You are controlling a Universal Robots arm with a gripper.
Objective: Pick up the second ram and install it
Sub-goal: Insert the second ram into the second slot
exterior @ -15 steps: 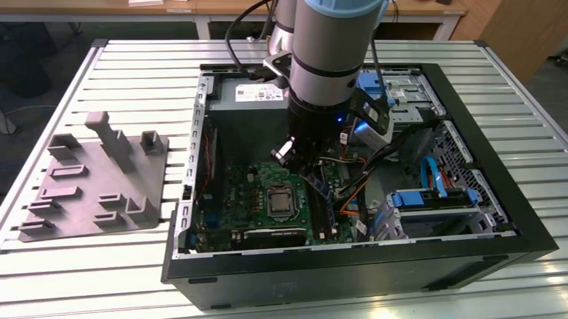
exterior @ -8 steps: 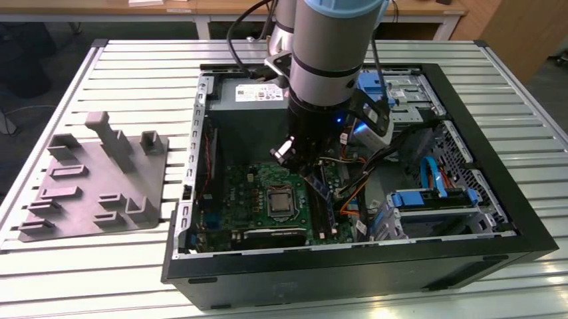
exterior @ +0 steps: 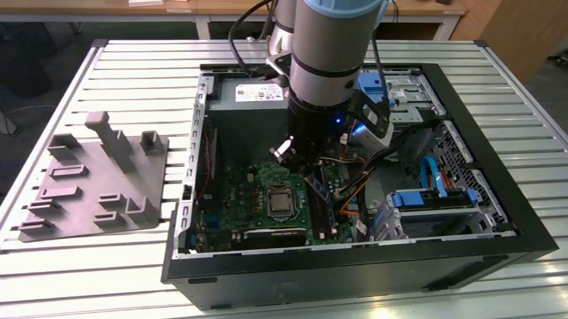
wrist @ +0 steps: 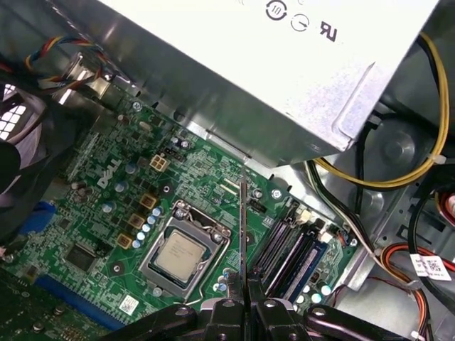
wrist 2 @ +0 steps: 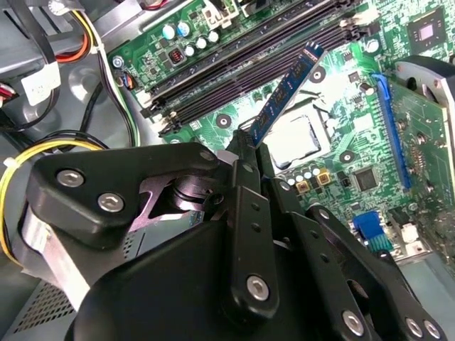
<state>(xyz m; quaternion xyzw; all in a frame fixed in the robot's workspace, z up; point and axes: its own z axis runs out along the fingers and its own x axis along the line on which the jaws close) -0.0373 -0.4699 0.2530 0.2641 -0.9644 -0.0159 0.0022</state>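
My gripper (wrist 2: pixel 254 147) is shut on the second ram (wrist 2: pixel 288 91), a thin blue board with black chips that sticks out past the fingertips. It hangs above the green motherboard (wrist 2: pixel 355 135), between the CPU socket (wrist 2: pixel 300 138) and the long black memory slots (wrist 2: pixel 242 67). In the first wrist view the second ram (wrist: pixel 243 227) appears edge-on, rising from the gripper (wrist: pixel 245 304), with the slots (wrist: pixel 288 249) just beside it. In the exterior view the gripper (exterior: pixel 310 174) reaches down inside the open computer case (exterior: pixel 497 219) over the motherboard (exterior: pixel 253 199).
A silver power supply (wrist: pixel 284 64) sits close above the slots, with yellow and black cables (wrist: pixel 398 177) beside it. Blue drive brackets (exterior: pixel 426 199) and more cables fill the case on the exterior view's right. A grey parts holder (exterior: pixel 89 179) lies on the slatted table on the exterior view's left.
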